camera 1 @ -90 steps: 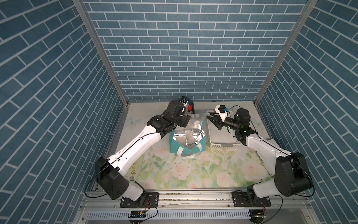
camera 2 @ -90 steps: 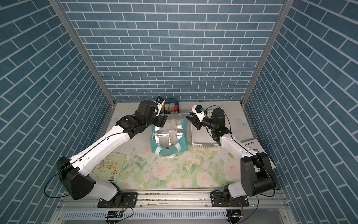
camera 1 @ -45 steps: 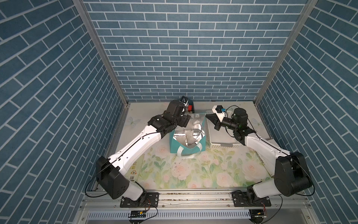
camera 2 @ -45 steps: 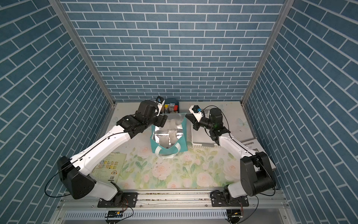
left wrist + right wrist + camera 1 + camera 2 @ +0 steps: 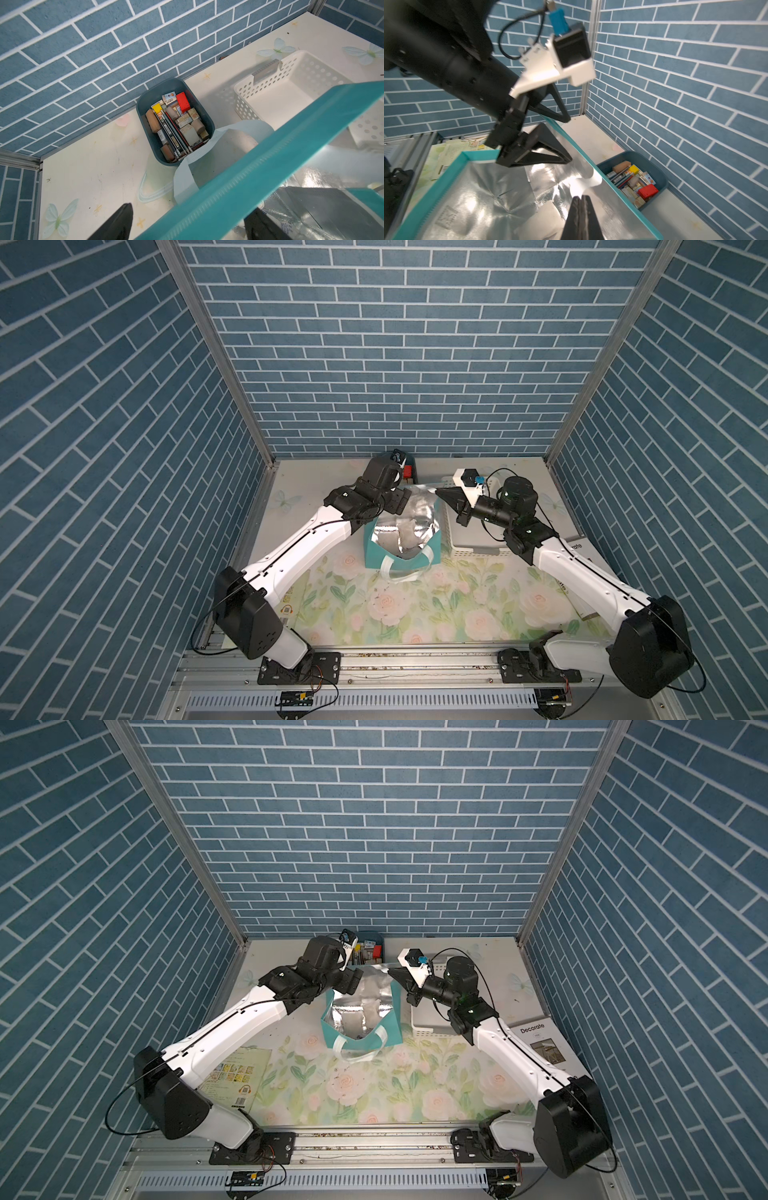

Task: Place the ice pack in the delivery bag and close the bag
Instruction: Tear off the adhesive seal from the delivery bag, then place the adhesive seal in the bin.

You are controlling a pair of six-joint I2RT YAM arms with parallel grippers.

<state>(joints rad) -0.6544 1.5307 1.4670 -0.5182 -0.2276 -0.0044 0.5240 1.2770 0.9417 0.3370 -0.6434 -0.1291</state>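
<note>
Delivery bag (image 5: 374,549) stood open mid-desk (image 5: 415,614), between both arms. Left arm reached in low; left end effector (image 5: 190,207) spread wide, straddling rear rim, one finger outside, one inside. Right end effector (image 5: 580,200) hovered over foil-lined mouth, fingers pressed together, empty. Ice pack not clearly distinguishable.

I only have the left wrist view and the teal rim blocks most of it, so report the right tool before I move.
Observer: The right tool is closed, nothing between its fingers, at the mouth of the bag.
Operator: Now describe the inside.
Observer: A top view shows a pale patch deep inside; what it is, I cannot tell.
Operator: Check the bag's stance.
Observer: Upright on the floral mat, its front handle drooping onto it.
</note>
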